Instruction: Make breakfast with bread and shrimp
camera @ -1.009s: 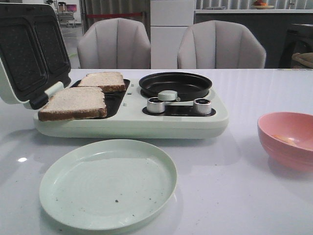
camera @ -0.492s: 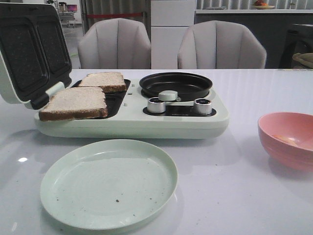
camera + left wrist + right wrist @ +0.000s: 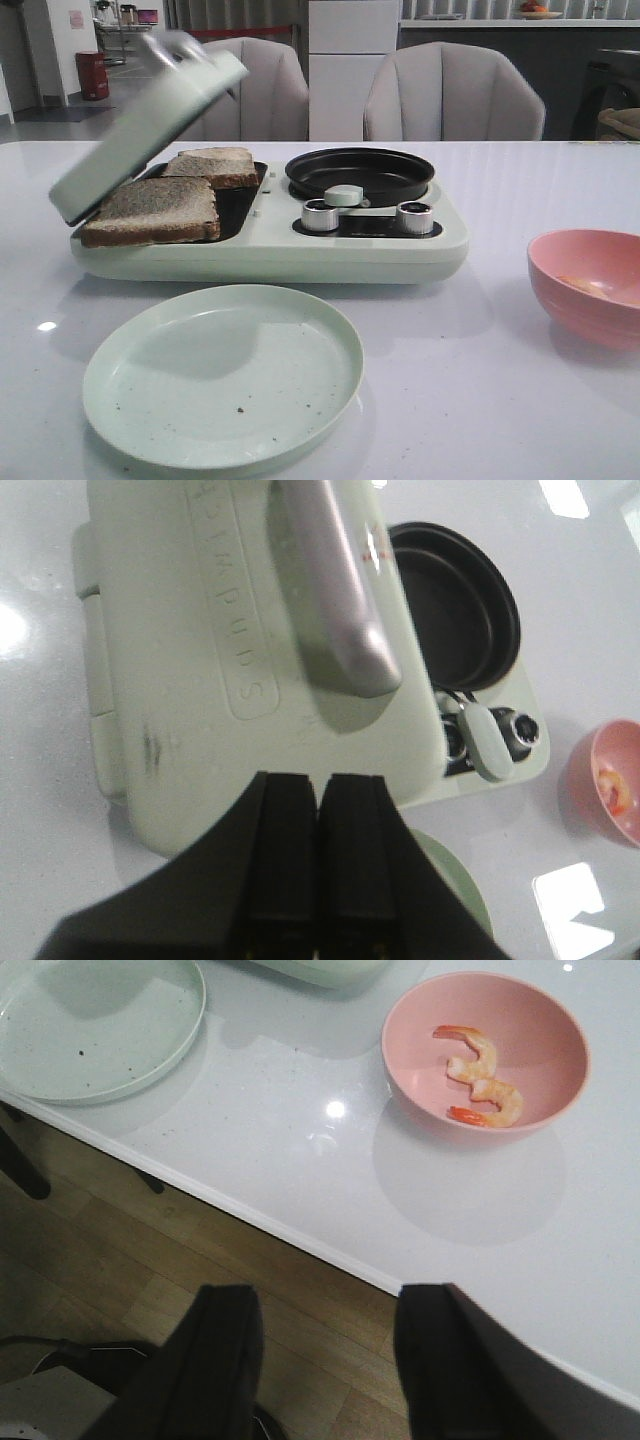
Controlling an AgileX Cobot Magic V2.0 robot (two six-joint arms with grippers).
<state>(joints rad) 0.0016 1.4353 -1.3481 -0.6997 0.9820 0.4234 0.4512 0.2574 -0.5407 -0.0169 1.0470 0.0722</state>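
Two bread slices lie in the sandwich maker's left tray, one in front (image 3: 150, 210) and one behind (image 3: 213, 165). The pale green lid (image 3: 140, 125) hangs half-lowered and blurred over them; in the left wrist view the lid (image 3: 220, 660) with its silver handle (image 3: 335, 590) hides the bread. My left gripper (image 3: 320, 785) is nearly shut and empty, above the lid's near edge. Two shrimp (image 3: 480, 1075) lie in the pink bowl (image 3: 545, 1030). My right gripper (image 3: 328, 1298) is open and empty over the table's front edge, short of the bowl. Neither gripper shows in the front view.
A black round pan (image 3: 360, 172) sits on the appliance's right side, with two knobs (image 3: 318, 214) in front of it. An empty pale green plate (image 3: 222, 375) lies in front of the appliance. The pink bowl (image 3: 590, 290) stands at the right. Two chairs stand behind the table.
The lid stood upright and open at the left. It has swung down and now hangs about halfway over the bread. Bread, plate and bowl have not moved.
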